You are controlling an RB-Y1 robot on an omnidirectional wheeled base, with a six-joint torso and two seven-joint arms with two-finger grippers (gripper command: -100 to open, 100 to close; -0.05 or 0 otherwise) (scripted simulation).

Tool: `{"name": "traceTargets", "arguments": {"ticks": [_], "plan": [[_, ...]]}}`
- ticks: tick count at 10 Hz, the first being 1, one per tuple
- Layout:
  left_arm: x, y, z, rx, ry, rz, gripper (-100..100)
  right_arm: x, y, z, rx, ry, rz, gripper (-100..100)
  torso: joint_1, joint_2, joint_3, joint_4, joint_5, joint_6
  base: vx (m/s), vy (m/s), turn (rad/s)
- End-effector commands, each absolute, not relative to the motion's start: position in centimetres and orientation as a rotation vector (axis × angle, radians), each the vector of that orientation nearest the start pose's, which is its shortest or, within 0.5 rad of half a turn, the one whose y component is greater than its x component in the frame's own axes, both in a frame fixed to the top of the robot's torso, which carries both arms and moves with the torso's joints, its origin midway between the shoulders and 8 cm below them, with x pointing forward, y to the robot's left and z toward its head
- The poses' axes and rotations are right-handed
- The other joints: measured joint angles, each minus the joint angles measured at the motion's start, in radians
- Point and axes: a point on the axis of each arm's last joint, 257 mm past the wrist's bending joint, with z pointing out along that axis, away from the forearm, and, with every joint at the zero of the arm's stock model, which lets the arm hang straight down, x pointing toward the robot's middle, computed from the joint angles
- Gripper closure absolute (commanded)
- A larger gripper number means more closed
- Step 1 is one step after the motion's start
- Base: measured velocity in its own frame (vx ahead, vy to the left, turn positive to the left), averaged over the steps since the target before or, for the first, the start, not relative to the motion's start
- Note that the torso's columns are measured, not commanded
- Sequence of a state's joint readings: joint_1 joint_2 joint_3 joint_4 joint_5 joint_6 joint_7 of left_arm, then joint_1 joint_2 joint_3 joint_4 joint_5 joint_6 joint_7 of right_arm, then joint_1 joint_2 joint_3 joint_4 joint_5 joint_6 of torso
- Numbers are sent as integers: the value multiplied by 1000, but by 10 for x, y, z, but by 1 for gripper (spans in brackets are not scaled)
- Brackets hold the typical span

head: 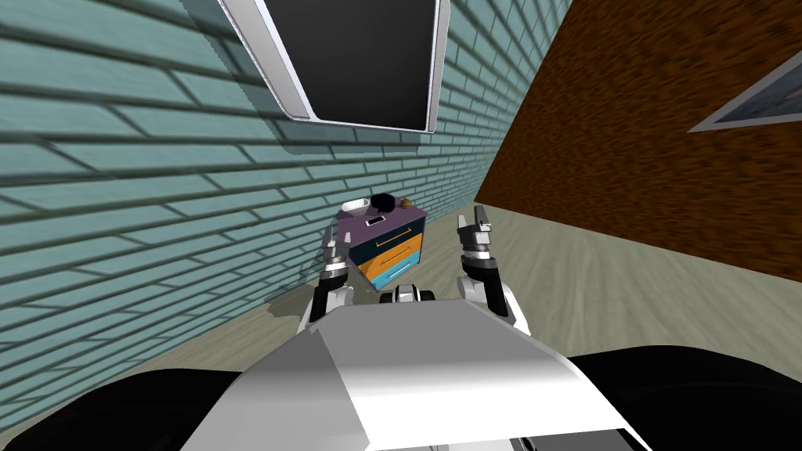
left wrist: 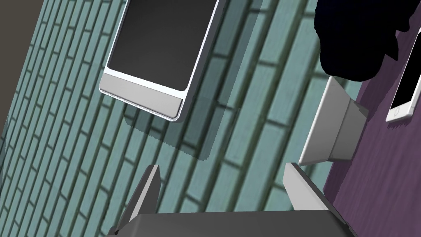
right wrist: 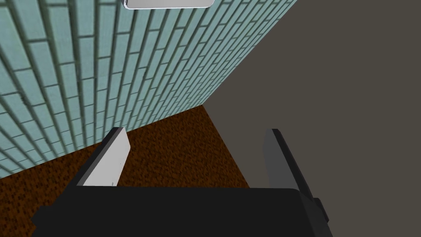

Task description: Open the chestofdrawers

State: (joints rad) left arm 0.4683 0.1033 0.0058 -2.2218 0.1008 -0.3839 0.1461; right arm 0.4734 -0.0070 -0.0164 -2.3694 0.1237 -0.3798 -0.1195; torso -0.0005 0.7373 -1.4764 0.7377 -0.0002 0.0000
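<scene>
The chest of drawers (head: 389, 249) stands against the teal brick wall ahead, small, with a purple top (left wrist: 378, 177) and shut dark, orange and teal drawer fronts, each with a thin handle. My left gripper (head: 332, 250) is raised beside the chest's wall-side corner, at about the height of its top. In the left wrist view the left gripper (left wrist: 224, 183) is open with nothing between its fingers. My right gripper (head: 475, 225) is held up to the chest's right, apart from it, and the right gripper (right wrist: 193, 156) is also open and holds nothing.
On the chest's top are a white bowl (left wrist: 333, 127), a white phone (left wrist: 405, 94), a black object (left wrist: 357, 41) and a small brown thing (head: 406, 203). A dark wall-mounted screen (head: 356, 55) hangs above. A brown wall (head: 666, 141) closes the right side, with bare floor (head: 611, 290) before it.
</scene>
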Motion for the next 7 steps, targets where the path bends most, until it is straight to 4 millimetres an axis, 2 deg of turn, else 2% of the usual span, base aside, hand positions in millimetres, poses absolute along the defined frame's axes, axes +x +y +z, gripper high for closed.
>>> {"name": "traceTargets", "arguments": {"ticks": [1, 7], "plan": [[380, 292, -33, -845, 730, -1449, -100, 348, -269, 49, 633, 657, 1316, 0, 0, 0, 0, 0, 0, 0, 39, -74, 40], [391, 310, -75, -911, 762, -1415, -100, 348, -269, 49, 633, 657, 1316, 0, 0, 1, 0, 0, 0, 0, 39, -78, 49]]}}
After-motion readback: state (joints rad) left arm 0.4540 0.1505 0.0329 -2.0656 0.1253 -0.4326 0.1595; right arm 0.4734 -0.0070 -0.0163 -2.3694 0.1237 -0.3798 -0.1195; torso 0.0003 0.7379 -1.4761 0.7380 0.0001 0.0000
